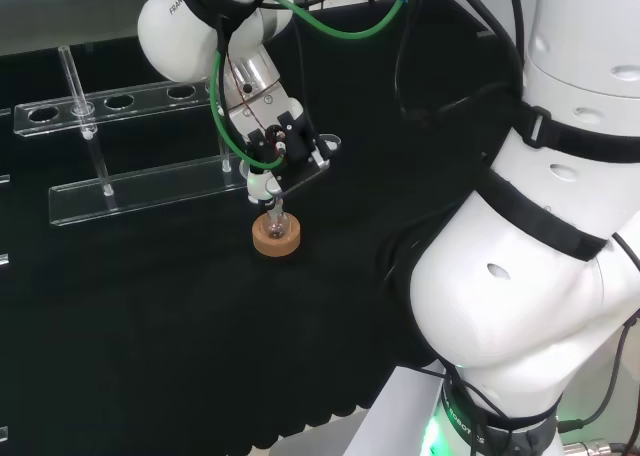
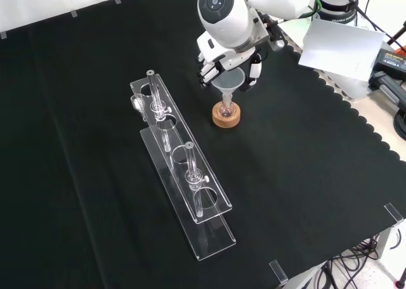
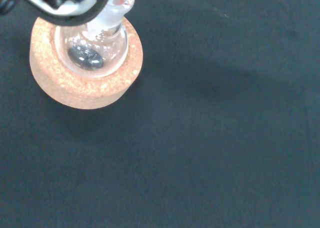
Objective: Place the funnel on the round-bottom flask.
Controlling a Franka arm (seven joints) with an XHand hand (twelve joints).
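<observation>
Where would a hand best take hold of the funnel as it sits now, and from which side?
By the wide cone rim, from above. The funnel stands upright with its stem down in the neck of the flask on the cork ring, so only the cone is free. The hand is already there, fingers around the rim.

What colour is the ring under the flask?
The cork ring is light tan and speckled, clearest in the wrist view.
</observation>
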